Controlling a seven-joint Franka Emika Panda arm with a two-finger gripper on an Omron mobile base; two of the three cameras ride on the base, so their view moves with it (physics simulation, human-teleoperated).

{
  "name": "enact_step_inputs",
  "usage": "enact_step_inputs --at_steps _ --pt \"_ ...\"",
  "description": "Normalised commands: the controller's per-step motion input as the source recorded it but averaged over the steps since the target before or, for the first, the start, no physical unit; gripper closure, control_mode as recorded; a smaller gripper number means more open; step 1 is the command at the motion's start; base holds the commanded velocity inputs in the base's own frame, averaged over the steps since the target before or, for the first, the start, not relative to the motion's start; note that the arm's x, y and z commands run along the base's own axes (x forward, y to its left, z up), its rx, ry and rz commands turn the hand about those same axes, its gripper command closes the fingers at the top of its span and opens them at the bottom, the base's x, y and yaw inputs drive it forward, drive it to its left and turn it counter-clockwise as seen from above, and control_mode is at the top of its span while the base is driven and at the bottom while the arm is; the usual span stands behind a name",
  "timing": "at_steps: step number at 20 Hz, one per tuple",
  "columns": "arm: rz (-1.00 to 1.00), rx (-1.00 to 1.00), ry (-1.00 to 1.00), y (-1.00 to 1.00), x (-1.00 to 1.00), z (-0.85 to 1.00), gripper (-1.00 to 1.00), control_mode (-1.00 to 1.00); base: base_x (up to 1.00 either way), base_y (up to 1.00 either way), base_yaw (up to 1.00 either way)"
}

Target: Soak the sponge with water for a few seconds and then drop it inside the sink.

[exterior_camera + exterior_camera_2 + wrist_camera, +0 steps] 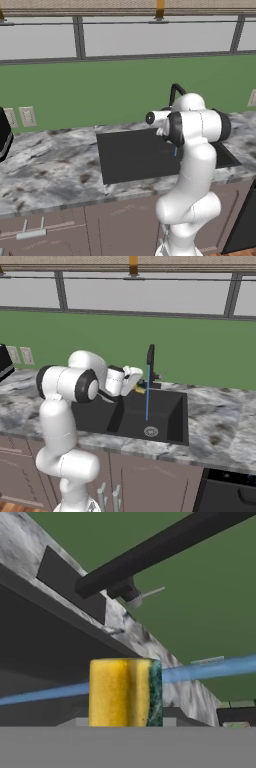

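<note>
Standing on end in the hand view, sponge point(125, 692) green layer facing right.

The white jointed robot arm point(192, 165) rises at lower right, its dark-banded elbow in front of the large dark grey rectangular sink point(135, 155), covering the basin's right part. Behind its upper link curves the black gooseneck faucet point(175, 92). A thin light-blue sliver of water point(175, 151) shows just beside the arm's left edge. Grey-veined marble counter point(50, 165) surrounds the sink; brown cabinet fronts point(75, 227) sit below.

Even, shadowless, slightly soft rendered light
</note>
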Motion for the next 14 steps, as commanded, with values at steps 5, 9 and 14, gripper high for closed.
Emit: enact_step_inputs --at_steps 5,9,14 --pt "0.0 0.0 0.0 -0.07 0.21 -0.16 1.0 -1.0 0.0 0.0 0.0" --pt "0.0 0.0 0.0 -0.08 0.11 -0.17 1.0 -1.0 0.0 0.0 0.0" --pt "0.0 0.0 0.0 -0.09 0.03 -0.04 1.0 -1.0 0.0 0.0 0.0"
